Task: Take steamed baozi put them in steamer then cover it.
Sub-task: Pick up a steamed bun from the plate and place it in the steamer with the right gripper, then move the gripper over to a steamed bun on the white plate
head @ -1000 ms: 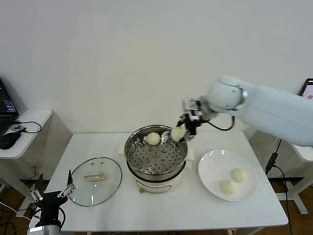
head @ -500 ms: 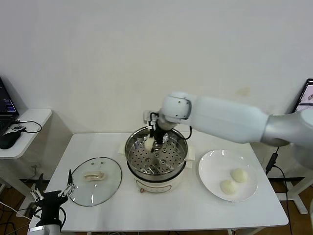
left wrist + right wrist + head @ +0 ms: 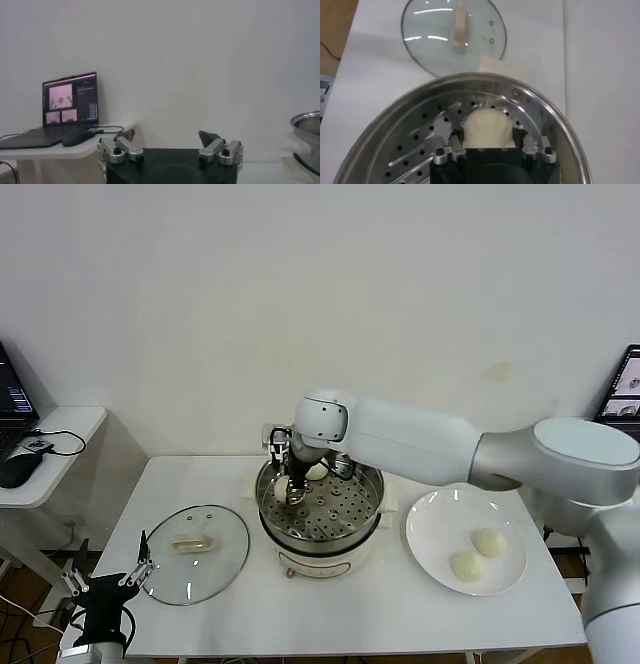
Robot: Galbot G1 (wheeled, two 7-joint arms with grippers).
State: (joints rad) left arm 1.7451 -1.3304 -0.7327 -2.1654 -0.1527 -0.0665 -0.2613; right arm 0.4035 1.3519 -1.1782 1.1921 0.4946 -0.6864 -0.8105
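Right gripper (image 3: 290, 487) moved from steamer (image 3: 372, 514) far rim to left side of tray, jaws opening around baozi (image 3: 486, 131) low over perforations. Second bun (image 3: 317, 471) rests behind. Risk: early release rolls bun. Left gripper (image 3: 100, 586) parked, jaws open.

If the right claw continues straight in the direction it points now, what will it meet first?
Most likely the baozi between its fingers, and directly under that the perforated tray of the steamer. The right claw points down into the pot on its left side; exact depth is unclear.
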